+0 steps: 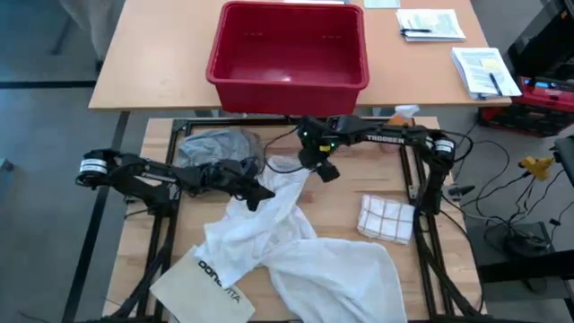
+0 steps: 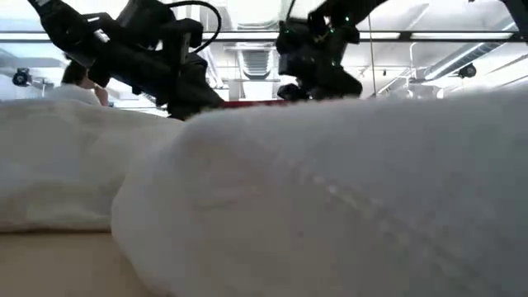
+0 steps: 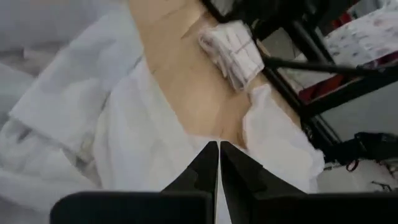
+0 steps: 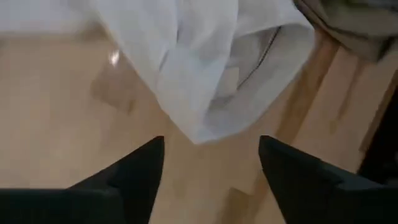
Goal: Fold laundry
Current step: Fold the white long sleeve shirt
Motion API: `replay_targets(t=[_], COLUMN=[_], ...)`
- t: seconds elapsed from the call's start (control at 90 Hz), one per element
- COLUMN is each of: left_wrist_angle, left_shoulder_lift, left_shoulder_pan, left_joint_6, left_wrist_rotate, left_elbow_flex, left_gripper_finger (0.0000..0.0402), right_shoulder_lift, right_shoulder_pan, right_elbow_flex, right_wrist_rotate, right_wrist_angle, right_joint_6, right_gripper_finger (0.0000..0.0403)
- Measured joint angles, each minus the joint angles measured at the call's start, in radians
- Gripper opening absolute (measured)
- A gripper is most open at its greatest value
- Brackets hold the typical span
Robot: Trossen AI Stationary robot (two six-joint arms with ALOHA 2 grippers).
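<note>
The big white shirt [image 1: 296,247] is lying crumpled across the middle and near side of the counter [image 1: 157,170]. The left claw [image 1: 262,195] is hanging just over the shirt's far left part, with its fingers pressed together and holding nothing. The right claw [image 1: 326,170] is hanging over the shirt's far edge, with its fingers [image 4: 134,171] spread wide apart. A grey garment [image 1: 213,146] is bunched at the far left.

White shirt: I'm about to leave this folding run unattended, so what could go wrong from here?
1. The left claw is shut, and whether it holds the white shirt cannot be told; a lift might come up without it.
2. The shirt lies over the bonavita bag, so pulling may drag the bag.
3. The right claw hangs open above the shirt's edge and might pinch several layers.
</note>
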Motion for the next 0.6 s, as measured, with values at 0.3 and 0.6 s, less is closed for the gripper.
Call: replay_targets(t=[0.3, 0.6], left_wrist_angle=[0.051, 0.057], left_shoulder_lift=[-0.009, -0.014], left_shoulder_pan=[0.002, 0.002], left_joint_6=[-0.033, -0.151], left_wrist_rotate=[-0.059, -0.018], left_elbow_flex=[0.0, 0.0], left_gripper_finger=[0.0, 0.0], right_shoulder_lift=[-0.011, 0.023], right_shoulder_pan=[-0.119, -0.126], right_elbow_flex=[-0.178, -0.215], right_wrist_rotate=[-0.059, -0.077], right_wrist_angle=[0.223, 0.374], right_joint_6=[-0.388, -0.612], right_gripper_finger=[0.0157, 0.012])
